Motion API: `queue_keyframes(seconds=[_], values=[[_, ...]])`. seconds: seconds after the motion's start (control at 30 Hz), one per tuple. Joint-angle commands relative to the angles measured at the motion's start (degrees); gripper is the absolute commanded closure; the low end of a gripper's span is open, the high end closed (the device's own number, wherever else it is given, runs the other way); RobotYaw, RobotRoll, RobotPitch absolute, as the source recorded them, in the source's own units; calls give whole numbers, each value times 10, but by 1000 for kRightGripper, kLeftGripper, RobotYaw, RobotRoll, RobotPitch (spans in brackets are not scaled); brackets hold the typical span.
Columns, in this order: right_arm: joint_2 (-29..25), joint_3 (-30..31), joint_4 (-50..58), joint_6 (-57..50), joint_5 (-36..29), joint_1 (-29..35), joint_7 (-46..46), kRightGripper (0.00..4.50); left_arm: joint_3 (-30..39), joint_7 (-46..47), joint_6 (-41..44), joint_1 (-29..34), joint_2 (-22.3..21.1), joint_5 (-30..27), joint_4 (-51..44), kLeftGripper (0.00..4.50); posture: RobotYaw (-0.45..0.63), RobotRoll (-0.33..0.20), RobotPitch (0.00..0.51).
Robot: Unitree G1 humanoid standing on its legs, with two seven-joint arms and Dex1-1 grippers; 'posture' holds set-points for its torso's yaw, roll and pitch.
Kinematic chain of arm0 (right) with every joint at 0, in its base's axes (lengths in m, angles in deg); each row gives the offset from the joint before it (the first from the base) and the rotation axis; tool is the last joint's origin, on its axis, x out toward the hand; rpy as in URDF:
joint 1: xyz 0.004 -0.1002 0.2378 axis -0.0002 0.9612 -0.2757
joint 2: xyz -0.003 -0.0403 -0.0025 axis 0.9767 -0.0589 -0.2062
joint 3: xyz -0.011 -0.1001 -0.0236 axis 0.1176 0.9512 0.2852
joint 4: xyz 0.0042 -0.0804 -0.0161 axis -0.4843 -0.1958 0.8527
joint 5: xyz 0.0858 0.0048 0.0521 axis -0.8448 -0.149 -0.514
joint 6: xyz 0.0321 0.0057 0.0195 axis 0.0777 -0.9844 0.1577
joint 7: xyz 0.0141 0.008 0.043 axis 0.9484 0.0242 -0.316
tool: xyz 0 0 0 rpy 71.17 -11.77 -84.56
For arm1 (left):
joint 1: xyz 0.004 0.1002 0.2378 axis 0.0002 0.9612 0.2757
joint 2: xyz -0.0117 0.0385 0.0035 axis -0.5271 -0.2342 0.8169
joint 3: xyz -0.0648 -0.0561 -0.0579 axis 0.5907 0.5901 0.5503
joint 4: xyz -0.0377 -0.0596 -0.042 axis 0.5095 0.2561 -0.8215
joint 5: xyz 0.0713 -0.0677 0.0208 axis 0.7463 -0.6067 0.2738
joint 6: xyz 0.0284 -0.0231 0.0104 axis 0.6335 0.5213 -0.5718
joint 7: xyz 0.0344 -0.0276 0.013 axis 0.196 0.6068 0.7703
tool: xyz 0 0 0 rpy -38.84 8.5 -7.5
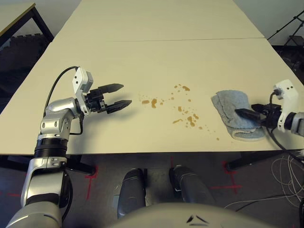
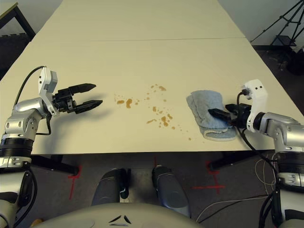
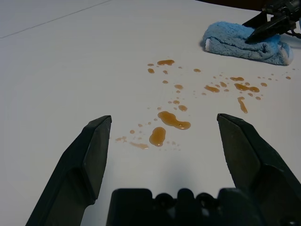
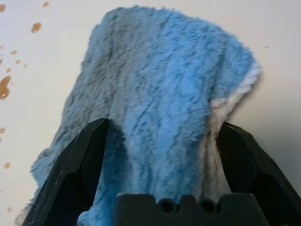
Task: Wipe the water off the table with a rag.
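Note:
Amber-brown drops of water point(image 1: 191, 118) lie scattered across the middle of the pale cream table point(image 1: 142, 57), from a pair of blobs point(image 3: 173, 120) on the left to a speckled trail on the right. A folded blue rag point(image 1: 228, 103) lies just right of the drops, near the front edge. My right gripper point(image 4: 163, 125) is open and low over the rag's near end point(image 4: 160, 70), one finger over the rag and the other at its right edge. My left gripper point(image 1: 124, 95) is open above bare table, just left of the drops and pointing at them.
A thin seam point(image 1: 190, 39) crosses the table farther back. A separate dark-edged table point(image 1: 14, 16) stands at the far left corner, a tripod point(image 1: 289, 28) at the far right. Cables point(image 1: 280, 180) lie on the floor under my right arm.

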Motion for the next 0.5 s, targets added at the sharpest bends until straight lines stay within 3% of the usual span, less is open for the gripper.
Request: queue_keyframes(seconds=[0.03,0.13,0.23,0.5], values=[[15,39,6,-20,3,24,-15,23,-5,1,-4,-4,-1,10,9,0,-203,0,127],[17,51,8,-14,13,29,-11,23,-4,2,-5,-3,-1,10,9,0,-203,0,128],[21,57,6,-4,27,28,0,610,-4,2,-5,-4,-1,10,10,0,-202,0,128],[44,35,-5,14,38,8,41,3476,-3,0,-5,-2,-5,10,11,0,-199,0,134]])
